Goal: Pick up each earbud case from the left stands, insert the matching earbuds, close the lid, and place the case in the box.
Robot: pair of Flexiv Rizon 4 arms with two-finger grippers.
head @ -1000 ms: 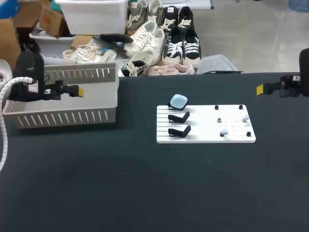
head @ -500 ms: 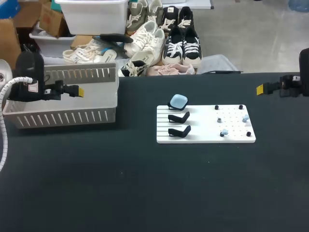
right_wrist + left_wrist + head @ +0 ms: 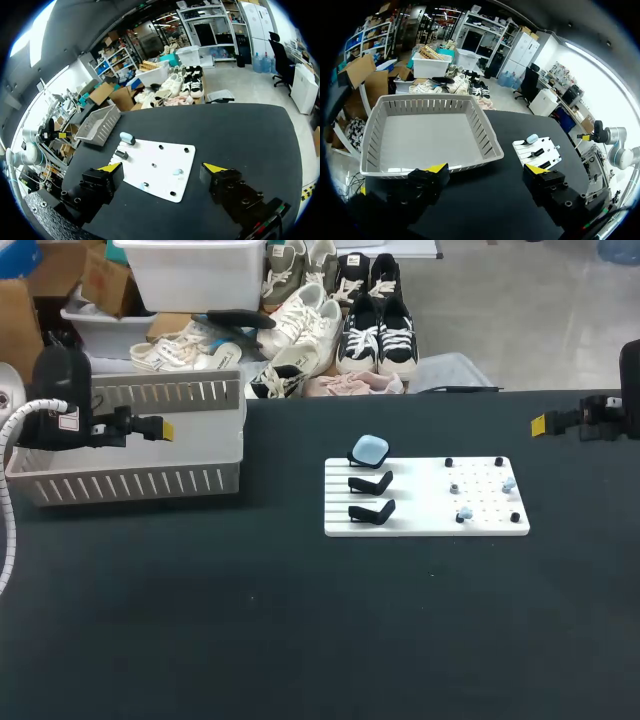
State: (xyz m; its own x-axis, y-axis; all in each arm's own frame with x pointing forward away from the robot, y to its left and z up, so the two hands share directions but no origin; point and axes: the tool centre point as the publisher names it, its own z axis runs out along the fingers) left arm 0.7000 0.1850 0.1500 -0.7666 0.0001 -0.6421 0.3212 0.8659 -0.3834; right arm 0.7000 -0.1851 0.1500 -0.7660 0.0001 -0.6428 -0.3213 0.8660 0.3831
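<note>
A white board (image 3: 425,510) lies right of the table's middle, with three black stands along its left side. The rear stand holds a light blue earbud case (image 3: 370,449), lid shut; the two nearer stands (image 3: 370,483) hold nothing. Small light blue earbuds (image 3: 465,512) sit among the pegs on the board's right half. My left gripper (image 3: 160,428) hangs open over the grey basket (image 3: 130,480), nothing between its fingers. My right gripper (image 3: 540,424) is open at the far right, well clear of the board. In the wrist views the case (image 3: 532,138) (image 3: 126,137) lies far ahead of each gripper (image 3: 487,168) (image 3: 162,167).
The slatted grey basket (image 3: 485,135) stands at the table's left rear and holds nothing. Black pegs (image 3: 448,462) mark the corners of the board's right half. Black tabletop lies between basket and board and all along the front.
</note>
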